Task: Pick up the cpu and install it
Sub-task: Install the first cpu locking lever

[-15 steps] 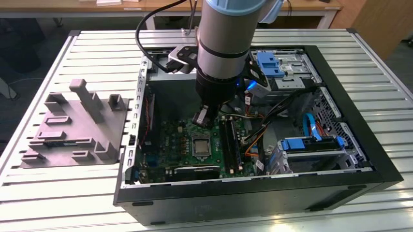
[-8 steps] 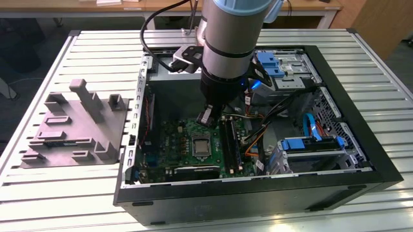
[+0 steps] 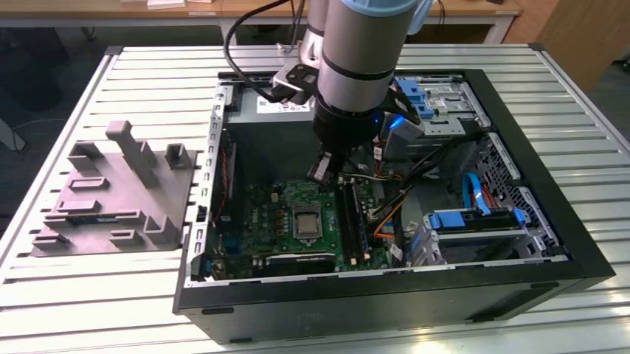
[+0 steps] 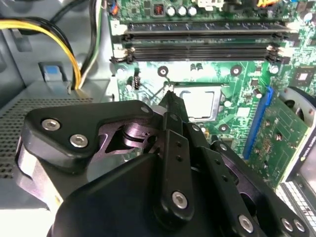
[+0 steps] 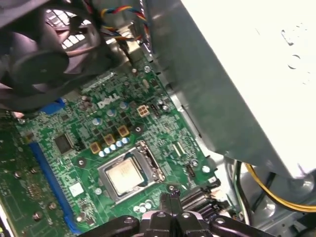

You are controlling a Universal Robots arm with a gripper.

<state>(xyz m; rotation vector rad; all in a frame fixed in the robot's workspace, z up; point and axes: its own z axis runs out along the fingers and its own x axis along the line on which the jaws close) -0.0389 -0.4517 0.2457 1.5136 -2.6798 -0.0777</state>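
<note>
Exterior view, from its left to its right: a grey moulded tray (image 3: 113, 199) lies on the slatted metal table (image 3: 59, 287), its pockets and upright posts holding only one small dark part that cannot be made out. Just beside it stands an open black case (image 3: 551, 243). Inside the case lies a green motherboard (image 3: 271, 221) carrying the socket (image 3: 307, 222), black memory sticks (image 3: 350, 217) beside the socket, loose orange and black cables (image 3: 389, 214), and blue drive brackets (image 3: 473, 220) toward the right.

The arm (image 3: 355, 66) reaches down into the case, and the gripper (image 3: 323, 171) hangs above the board, just up from the socket.

The cpu (image 5: 123, 176) sits in the socket (image 5: 129, 171), silvery top up, framed by the metal bracket in the first wrist view; the second wrist view shows the cpu (image 4: 200, 102) there too, just past the fingertip (image 4: 171, 98). The gripper (image 5: 170, 198) holds nothing; its fingers meet in a narrow closed point near the socket's edge, apart from the chip, and whether the tip touches the board cannot be told. A black fan (image 5: 37, 64) and a grey metal box (image 5: 232, 84) flank the board.

Behind the table run a wooden desk (image 3: 128, 9) and dark floor (image 3: 29, 88).
</note>
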